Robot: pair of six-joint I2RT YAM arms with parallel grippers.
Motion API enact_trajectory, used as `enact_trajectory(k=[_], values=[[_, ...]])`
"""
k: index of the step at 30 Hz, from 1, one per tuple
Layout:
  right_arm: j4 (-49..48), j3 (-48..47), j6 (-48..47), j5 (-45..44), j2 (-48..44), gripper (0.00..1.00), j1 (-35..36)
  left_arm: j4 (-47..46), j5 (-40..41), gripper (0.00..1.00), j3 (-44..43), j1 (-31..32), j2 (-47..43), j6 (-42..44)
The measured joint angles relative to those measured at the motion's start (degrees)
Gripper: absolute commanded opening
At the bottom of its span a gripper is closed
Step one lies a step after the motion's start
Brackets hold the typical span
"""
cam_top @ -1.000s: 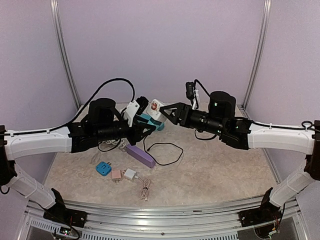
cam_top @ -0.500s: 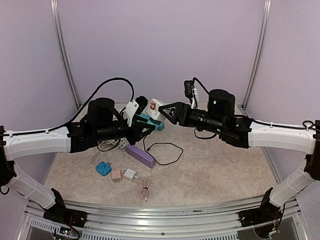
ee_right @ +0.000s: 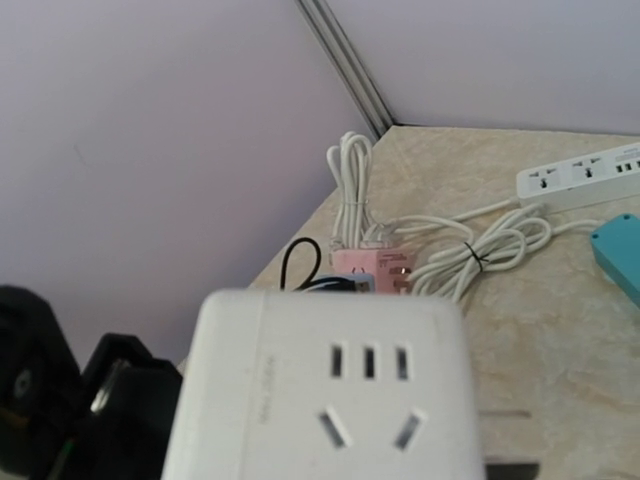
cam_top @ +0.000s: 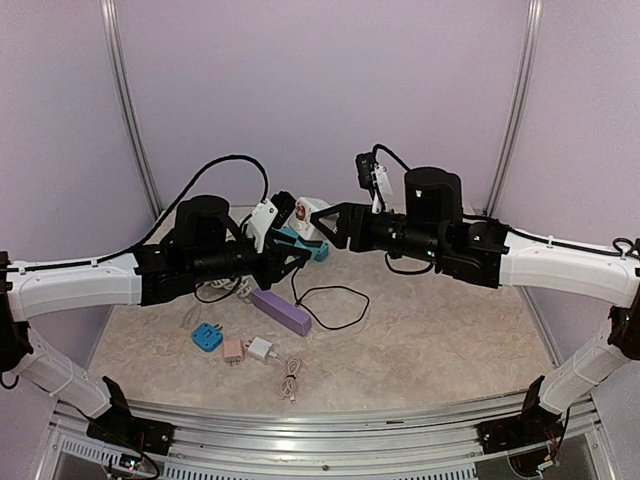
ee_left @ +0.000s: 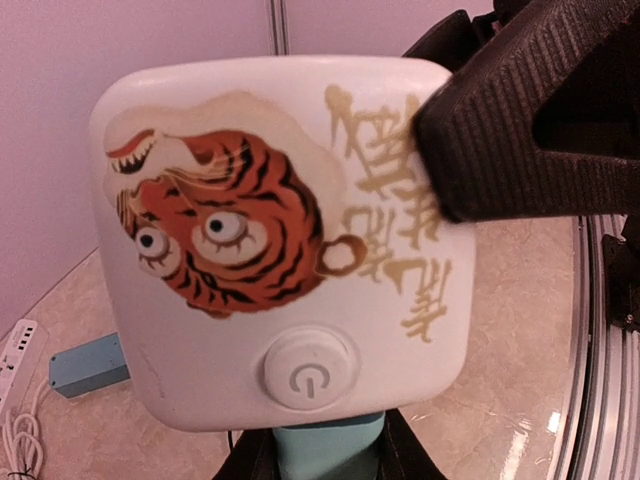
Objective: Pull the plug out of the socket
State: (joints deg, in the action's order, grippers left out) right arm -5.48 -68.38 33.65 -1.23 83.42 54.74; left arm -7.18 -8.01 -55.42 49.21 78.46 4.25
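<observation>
The socket [cam_top: 311,214] is a white cube with a tiger picture and a power button [ee_left: 280,240], and it hangs in the air between the arms. A teal plug [ee_left: 330,448] sticks out of its underside, seated against it. My left gripper [cam_top: 296,252] is shut on this teal plug [cam_top: 301,243], with its black jaws on either side. My right gripper [cam_top: 323,223] is shut on the socket. One of its ribbed fingers [ee_left: 530,120] presses on the cube's upper right corner. In the right wrist view the socket's outlet face [ee_right: 330,390] fills the lower frame and hides the fingers.
On the table lie a purple power strip [cam_top: 281,311], a blue adapter [cam_top: 207,336], a pink adapter [cam_top: 233,350], a white charger [cam_top: 261,348] and a looped black cable [cam_top: 335,305]. A white power strip [ee_right: 580,180] and coiled white cord [ee_right: 470,250] lie by the back left corner.
The right arm has shifted a little to the left and upward. The socket and the plug have stayed joined in about the same place. The left arm has not moved.
</observation>
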Motion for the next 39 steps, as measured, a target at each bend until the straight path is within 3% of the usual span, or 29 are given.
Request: enact_trajectory(k=[10, 23, 39], values=[[-0.92, 0.63, 0.39, 0.46, -0.17, 0.0, -0.07, 0.02, -0.11, 0.0, 0.0, 0.0, 0.0, -0.02], [-10.51, 6.88, 8.68, 10.51, -0.83, 0.0, -4.68, 0.13, 0.15, 0.0, 0.0, 0.07, 0.04, 0.09], [-11.65, 8.15, 9.33, 10.6, -0.85, 0.0, -5.2, 0.2, 0.11, 0.0, 0.0, 0.09, 0.37, 0.11]])
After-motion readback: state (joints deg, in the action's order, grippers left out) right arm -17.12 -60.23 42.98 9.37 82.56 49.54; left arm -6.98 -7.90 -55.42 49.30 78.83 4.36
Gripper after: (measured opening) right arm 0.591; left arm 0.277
